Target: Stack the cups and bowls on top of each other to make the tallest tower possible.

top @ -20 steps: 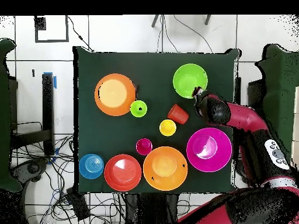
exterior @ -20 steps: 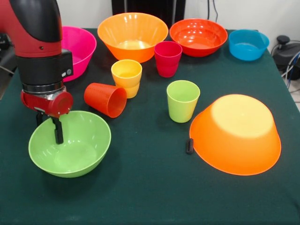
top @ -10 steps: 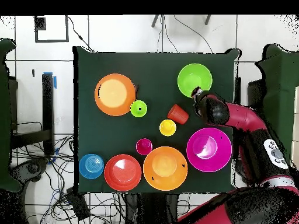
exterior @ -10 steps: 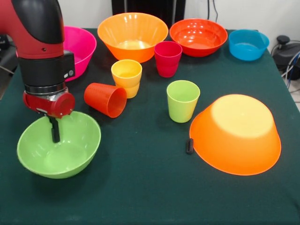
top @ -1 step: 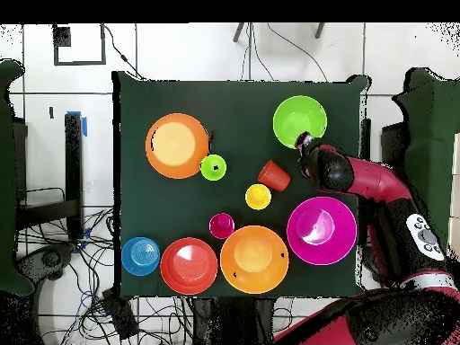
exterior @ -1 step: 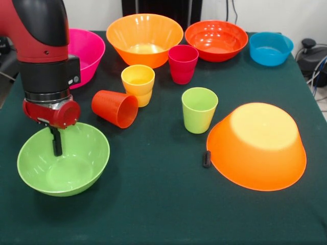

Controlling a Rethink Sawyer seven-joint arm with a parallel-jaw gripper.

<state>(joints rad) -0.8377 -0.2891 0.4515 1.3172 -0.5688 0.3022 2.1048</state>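
Note:
My gripper [exterior @ -1 step: 52, 141] is shut on the far rim of the lime green bowl [exterior @ -1 step: 71, 173], with one finger [exterior @ -1 step: 54, 144] showing inside it; overhead, the gripper [top @ -1 step: 302, 141] meets the lime green bowl [top @ -1 step: 301, 117] at its edge. An orange-red cup [exterior @ -1 step: 115, 108] lies on its side beside the bowl. The yellow cup [exterior @ -1 step: 138, 84], crimson cup [exterior @ -1 step: 183, 64] and lime cup [exterior @ -1 step: 199, 109] stand upright. One large orange bowl [exterior @ -1 step: 257, 145] sits upside down at the right.
Along the back stand a pink bowl [exterior @ -1 step: 84, 51], an upright orange bowl [exterior @ -1 step: 144, 38], a red-orange bowl [exterior @ -1 step: 216, 40] and a small blue bowl [exterior @ -1 step: 271, 48]. A small black object [exterior @ -1 step: 206, 158] lies by the upturned bowl's rim.
The lime green bowl has shifted left in the front view while my gripper stayed about in place, and the bowl's rim now hides the outer finger. Everything else stayed put.

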